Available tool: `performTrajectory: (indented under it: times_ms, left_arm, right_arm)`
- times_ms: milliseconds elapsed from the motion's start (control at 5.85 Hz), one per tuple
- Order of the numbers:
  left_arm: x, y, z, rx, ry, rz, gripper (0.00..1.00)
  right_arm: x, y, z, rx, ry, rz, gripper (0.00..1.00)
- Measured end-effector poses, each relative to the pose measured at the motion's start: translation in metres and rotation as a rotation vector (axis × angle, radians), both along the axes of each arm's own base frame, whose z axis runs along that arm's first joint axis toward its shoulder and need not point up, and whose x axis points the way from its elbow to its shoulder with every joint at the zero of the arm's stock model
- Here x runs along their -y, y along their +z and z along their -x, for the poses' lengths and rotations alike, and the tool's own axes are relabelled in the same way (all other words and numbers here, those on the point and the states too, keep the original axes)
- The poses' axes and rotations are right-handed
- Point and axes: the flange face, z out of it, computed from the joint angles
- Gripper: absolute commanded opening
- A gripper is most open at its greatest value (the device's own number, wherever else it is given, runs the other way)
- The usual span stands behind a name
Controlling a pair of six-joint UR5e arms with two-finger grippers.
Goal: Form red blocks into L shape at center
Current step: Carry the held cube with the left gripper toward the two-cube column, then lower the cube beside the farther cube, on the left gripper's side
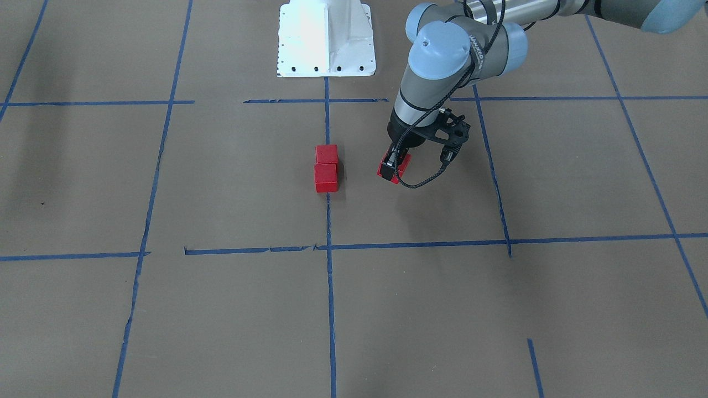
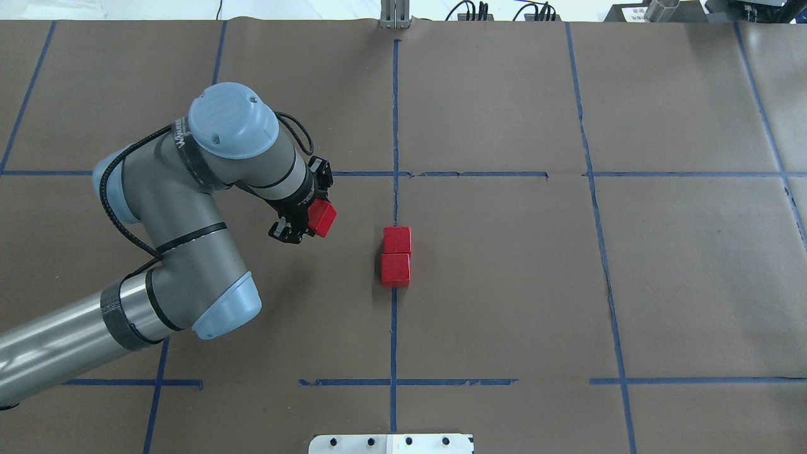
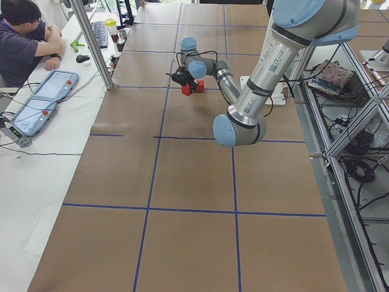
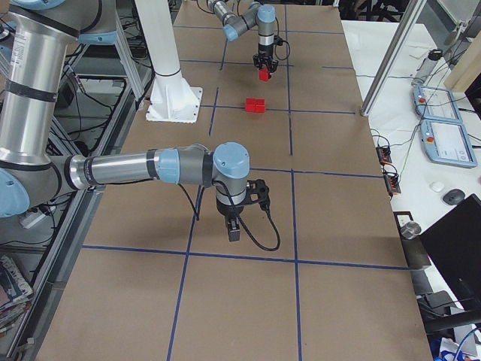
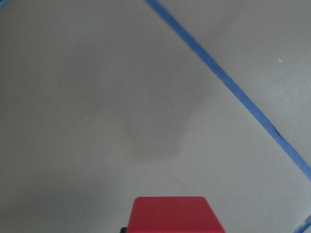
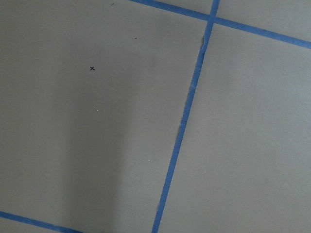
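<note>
The left hand point(image 1: 391, 167) is pinching one red block point(image 2: 323, 217) between its fingers, holding it lifted off the counter point(image 2: 504, 284). The two other red blocks point(image 2: 396, 255) are sitting near that hand, off to the robot's right of it, touching face to face in a short row on a blue line point(image 2: 393, 334). The right hand point(image 4: 234, 229) is hanging well apart from them; whether it is spread or pressed together, I cannot tell.

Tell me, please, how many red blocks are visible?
3. The far block and near block touch on the central tape line; the third block is gripped by the left end effector. None seems hidden.
</note>
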Motion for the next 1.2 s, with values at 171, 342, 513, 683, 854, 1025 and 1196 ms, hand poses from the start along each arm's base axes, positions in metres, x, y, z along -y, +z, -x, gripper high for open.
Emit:
performTrajectory:
  times_ms: [171, 342, 513, 683, 854, 1025, 1196]
  left_arm:
    - [0.004, -0.008, -0.011, 0.013, -0.088, 0.127, 0.44]
    - [0.008, -0.014, -0.031, 0.044, -0.14, 0.195, 0.44]
    - [0.003, -0.016, -0.056, 0.073, -0.165, 0.207, 0.44]
    - [-0.004, -0.016, -0.078, 0.096, -0.165, 0.202, 0.44]
    - [-0.01, -0.017, -0.094, 0.107, -0.155, 0.199, 0.44]
    - [-0.011, -0.022, -0.106, 0.112, -0.156, 0.2, 0.44]
    - [-0.009, -0.025, -0.113, 0.114, -0.164, 0.202, 0.44]
  right_arm:
    - [0.0, -0.001, -0.001, 0.0, 0.003, -0.003, 1.0]
    - [0.0, -0.002, -0.002, 0.0, 0.006, -0.005, 1.0]
    - [0.0, -0.002, -0.003, 0.0, 0.007, -0.005, 1.0]
    - [0.0, -0.002, -0.003, 0.0, 0.007, -0.005, 1.0]
    - [0.0, -0.002, -0.003, -0.001, 0.007, -0.005, 1.0]
    - [0.0, -0.002, -0.003, 0.0, 0.008, -0.006, 1.0]
    - [0.0, -0.003, -0.004, 0.0, 0.01, -0.006, 1.0]
